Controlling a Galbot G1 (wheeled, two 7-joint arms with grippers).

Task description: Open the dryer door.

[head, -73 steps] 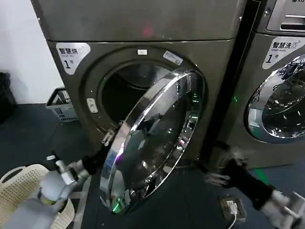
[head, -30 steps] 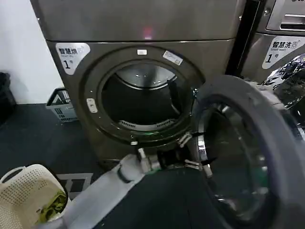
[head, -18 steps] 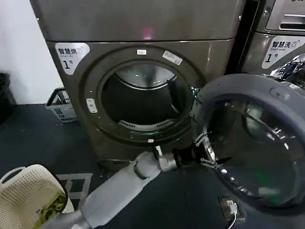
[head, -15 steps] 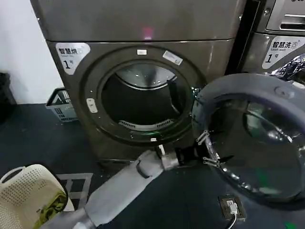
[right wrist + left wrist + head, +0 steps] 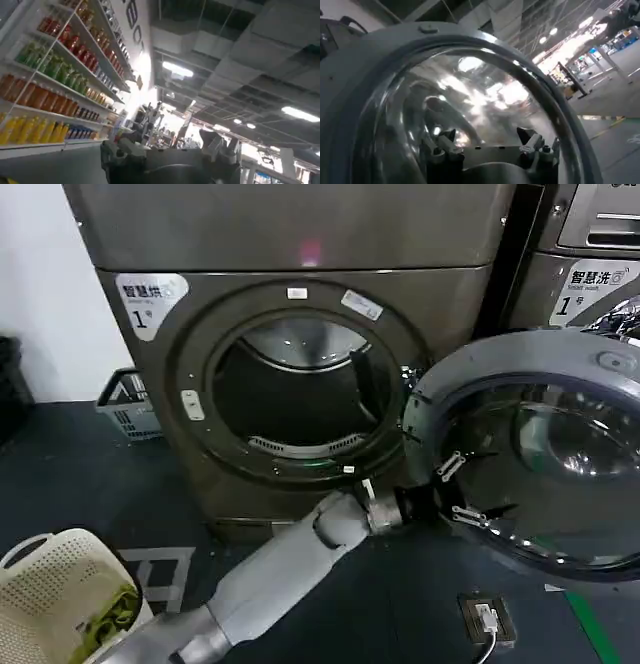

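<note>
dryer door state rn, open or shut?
Open. The round glass-windowed grey dryer door is swung wide to the right, exposing the dark drum opening. The left gripper is at its inner face.

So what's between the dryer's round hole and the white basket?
In the head view, the left arm crosses that stretch, above bare dark floor, from beside the laundry basket toward the dryer opening.

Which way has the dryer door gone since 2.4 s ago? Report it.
Yes. The dryer door swung from covering much of the drum opening out to its right, pushed by the left gripper, leaving the opening uncovered.
</note>
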